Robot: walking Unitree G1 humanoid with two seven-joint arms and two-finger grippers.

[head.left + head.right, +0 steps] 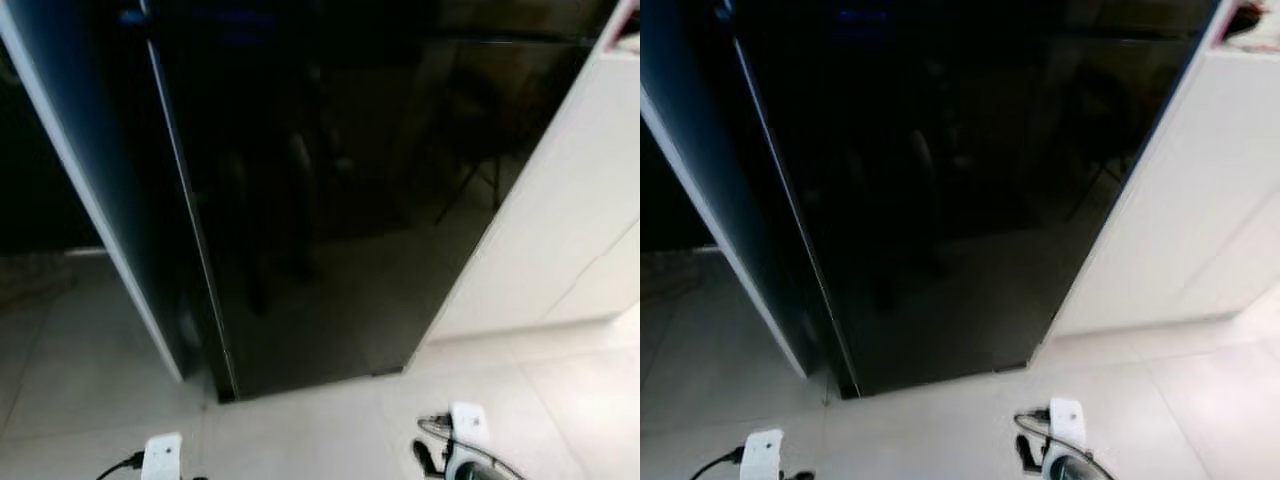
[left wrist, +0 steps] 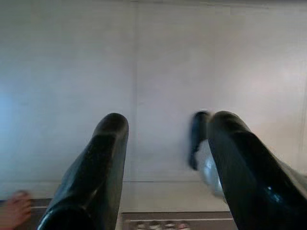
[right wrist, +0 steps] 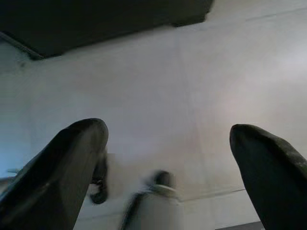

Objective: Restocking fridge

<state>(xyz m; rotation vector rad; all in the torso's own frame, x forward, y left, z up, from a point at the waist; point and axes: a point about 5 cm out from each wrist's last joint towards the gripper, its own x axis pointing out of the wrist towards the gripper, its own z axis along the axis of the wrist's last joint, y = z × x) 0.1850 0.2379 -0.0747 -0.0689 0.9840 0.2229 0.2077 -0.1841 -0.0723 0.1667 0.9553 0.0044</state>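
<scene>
A tall black fridge [image 1: 330,200] stands right before me with its glossy door shut, and the room is mirrored in it. My two arms hang low at the lower edge of the head views, the left arm [image 1: 163,455] and the right arm [image 1: 465,425]. In the left wrist view my left gripper [image 2: 168,122] is open over pale floor tiles with nothing between its fingers. My right gripper [image 3: 169,129] is open too, over the floor near the fridge's dark base [image 3: 105,19]. No food item can be made out.
A white cabinet [image 1: 570,220] stands against the fridge's right side. Pale floor tiles [image 1: 330,430] lie between me and the fridge. A dark gap [image 1: 35,180] opens left of the fridge. A small pinkish shape [image 2: 14,213] lies at the edge of the left wrist view.
</scene>
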